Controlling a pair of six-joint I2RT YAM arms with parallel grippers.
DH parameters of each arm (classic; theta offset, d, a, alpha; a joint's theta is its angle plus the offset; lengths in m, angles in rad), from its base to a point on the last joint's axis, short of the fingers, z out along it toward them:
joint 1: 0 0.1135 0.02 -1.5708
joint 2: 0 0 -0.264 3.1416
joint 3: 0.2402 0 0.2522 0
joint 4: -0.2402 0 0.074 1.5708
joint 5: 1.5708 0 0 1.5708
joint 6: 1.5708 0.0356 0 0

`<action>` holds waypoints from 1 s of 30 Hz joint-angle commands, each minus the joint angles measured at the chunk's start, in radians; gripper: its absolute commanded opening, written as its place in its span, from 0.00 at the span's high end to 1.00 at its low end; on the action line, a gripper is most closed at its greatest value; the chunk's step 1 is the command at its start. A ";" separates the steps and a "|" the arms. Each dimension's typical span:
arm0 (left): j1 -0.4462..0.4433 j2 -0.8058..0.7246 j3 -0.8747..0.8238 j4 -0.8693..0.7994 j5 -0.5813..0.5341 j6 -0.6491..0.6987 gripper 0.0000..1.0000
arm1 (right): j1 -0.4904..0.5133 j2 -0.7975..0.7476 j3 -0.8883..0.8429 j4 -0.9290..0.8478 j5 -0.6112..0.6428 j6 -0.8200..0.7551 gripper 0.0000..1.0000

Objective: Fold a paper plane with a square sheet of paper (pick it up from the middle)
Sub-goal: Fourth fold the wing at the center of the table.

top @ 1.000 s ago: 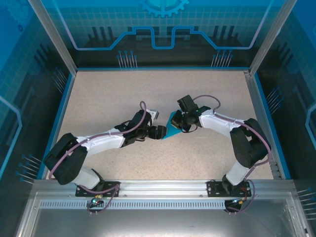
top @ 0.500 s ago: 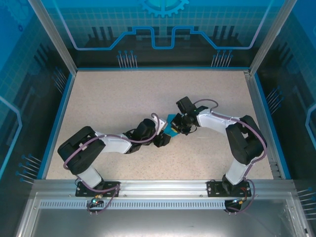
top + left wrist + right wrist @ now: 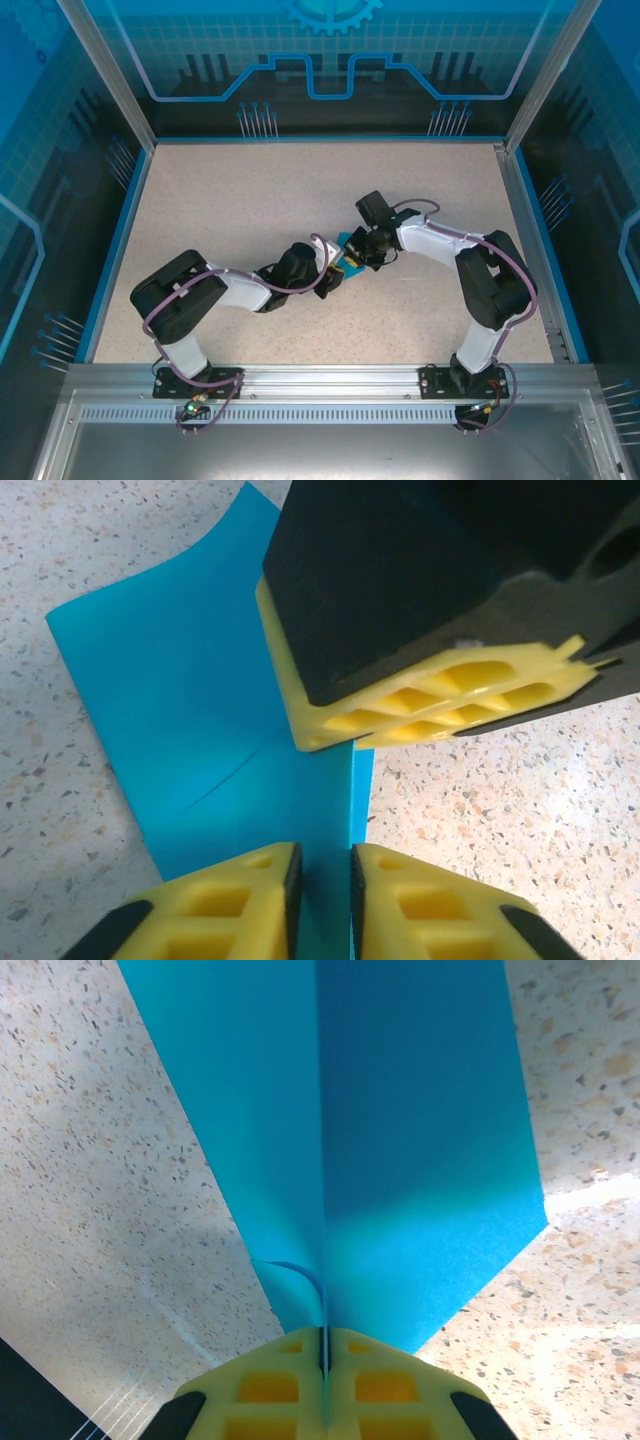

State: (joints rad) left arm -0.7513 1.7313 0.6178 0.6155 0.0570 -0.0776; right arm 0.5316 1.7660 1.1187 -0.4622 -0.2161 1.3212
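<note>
**Position of the workpiece.** The thin bright blue paper sheet is at the middle of the speckled beige tabletop, slightly right of centre, well clear of all four edges. Both arms reach inward and meet over it, the left arm from the near left and the right arm from the right.

**Condition of the workpiece.** In the right wrist view the blue paper sheet is folded along a straight centre crease. One panel spreads to each side of the crease, and the right panel ends in a slanted edge on the tabletop. In the left wrist view a broad panel lies towards the left, its far corner curls upward, and a faint crease line crosses it.

**Right gripper.** The yellow fingers are pressed together on the crease of the blue paper sheet. The fold runs straight into the seam between the pads, so the grip is firm.

**Left gripper.** The two yellow fingers stand a narrow gap apart, just near of the right gripper's fingertips. Blue paper shows in the gap. The pads are not yet closed on it.
</note>
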 commanded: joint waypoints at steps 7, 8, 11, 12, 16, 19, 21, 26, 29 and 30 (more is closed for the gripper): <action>-0.005 0.019 -0.015 0.041 -0.007 -0.022 0.92 | -0.053 -0.019 0.016 -0.030 -0.051 -0.030 0.73; -0.005 0.019 -0.015 0.040 -0.006 -0.030 0.92 | -0.060 -0.027 0.018 -0.032 -0.052 -0.047 0.67; 0.000 0.020 -0.012 0.034 0.009 -0.084 0.93 | -0.084 -0.057 0.008 -0.029 -0.056 -0.147 0.44; 0.000 0.018 -0.010 0.030 0.009 -0.114 0.93 | -0.093 -0.071 -0.011 0.008 -0.069 -0.196 0.40; 0.004 0.016 -0.015 0.037 0.016 -0.226 0.93 | -0.125 -0.101 -0.069 0.106 -0.127 -0.340 0.34; 0.005 0.010 -0.027 0.061 0.009 -0.296 0.93 | -0.138 -0.110 -0.105 0.157 -0.180 -0.409 0.36; 0.006 0.008 -0.027 0.061 -0.001 -0.341 0.93 | -0.140 -0.116 -0.129 0.178 -0.193 -0.431 0.39; 0.006 0.017 -0.034 0.072 -0.012 -0.433 0.93 | -0.140 -0.138 -0.202 0.259 -0.210 -0.439 0.48; 0.006 0.015 -0.054 0.103 -0.025 -0.466 0.93 | -0.140 -0.137 -0.223 0.290 -0.216 -0.437 0.53; 0.006 0.014 -0.059 0.107 -0.032 -0.475 0.93 | -0.139 -0.133 -0.224 0.289 -0.213 -0.438 0.55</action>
State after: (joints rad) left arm -0.7490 1.7386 0.5835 0.6743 0.0490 -0.4824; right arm 0.4030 1.6585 0.9070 -0.2291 -0.4007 0.9070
